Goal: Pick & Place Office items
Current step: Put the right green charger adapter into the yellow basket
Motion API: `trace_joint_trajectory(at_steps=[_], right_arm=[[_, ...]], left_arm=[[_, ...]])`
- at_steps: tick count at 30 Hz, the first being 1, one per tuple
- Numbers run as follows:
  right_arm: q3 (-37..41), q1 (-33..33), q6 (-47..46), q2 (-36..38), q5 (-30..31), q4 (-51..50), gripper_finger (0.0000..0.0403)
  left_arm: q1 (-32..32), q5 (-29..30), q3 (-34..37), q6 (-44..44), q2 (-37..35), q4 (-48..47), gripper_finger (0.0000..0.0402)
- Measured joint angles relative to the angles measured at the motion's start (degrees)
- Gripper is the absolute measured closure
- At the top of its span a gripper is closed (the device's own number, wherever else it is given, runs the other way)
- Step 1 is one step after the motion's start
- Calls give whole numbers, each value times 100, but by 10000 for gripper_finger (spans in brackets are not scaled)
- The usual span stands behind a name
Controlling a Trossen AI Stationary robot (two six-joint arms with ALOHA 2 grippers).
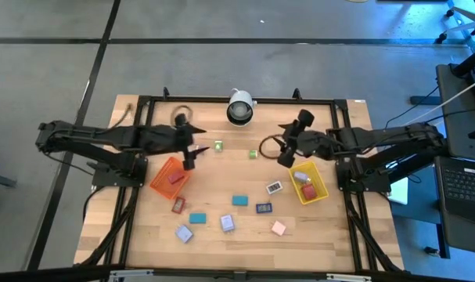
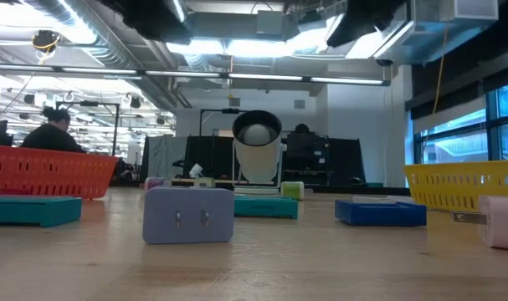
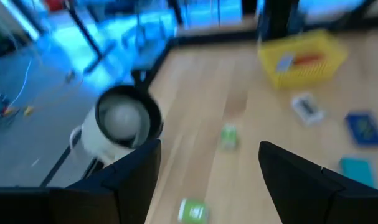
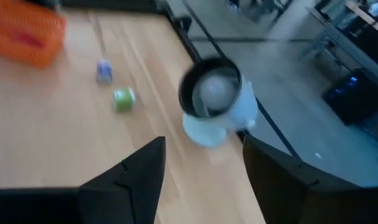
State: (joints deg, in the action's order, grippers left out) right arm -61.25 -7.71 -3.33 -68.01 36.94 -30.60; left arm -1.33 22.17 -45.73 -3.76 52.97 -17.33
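High view: sort looks partly done. Orange tray (image 1: pixel 168 177) at 9 o'clock of table centre holds a red item (image 1: pixel 174 178); yellow tray (image 1: pixel 309 183) at 3 o'clock holds a red and a pale piece. Still loose on the table (image 1: pixel 221 235): two green blocks (image 1: pixel 218 146) toward 12 o'clock, and from 5 to 7 o'clock two teal blocks (image 1: pixel 239 200), a dark blue one (image 1: pixel 264 208), a white-labelled one (image 1: pixel 274 187), a pink one (image 1: pixel 278 228), two lavender ones (image 1: pixel 227 223) and a red one (image 1: pixel 178 206). Left gripper (image 1: pixel 189 160) sits above the orange tray's 1 o'clock corner, right gripper (image 1: pixel 286 155) at the yellow tray's 11 o'clock; neither carries anything. Low view: lavender block (image 2: pixel 188 216), teal and blue pieces flat on the wood, both grippers in view. Left wrist view: fingers (image 3: pixel 126 180) spread, nothing between. Right wrist view: fingers (image 4: pixel 136 177) apart, empty, white lamp (image 4: pixel 217 99) ahead. My estimate: roughly a quarter done, about ten left.
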Motion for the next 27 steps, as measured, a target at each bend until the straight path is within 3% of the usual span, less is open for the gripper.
trace_joint_trajectory(at_steps=[4,11,19,27], right_arm=[[342,214,382,69,-497,902,188],[1732,815,388,469,-1752,2780,188],[2583,1558,-153,388,-2521,3106,185],[2492,1889,-332,-204,-3027,3120,160]], left_arm=[[-37,-323,601,143,-874,649,135],[-233,-436,1197,385,-1803,955,135],[-312,-386,1664,703,-1746,903,135],[-308,-183,1713,665,-1583,947,135]])
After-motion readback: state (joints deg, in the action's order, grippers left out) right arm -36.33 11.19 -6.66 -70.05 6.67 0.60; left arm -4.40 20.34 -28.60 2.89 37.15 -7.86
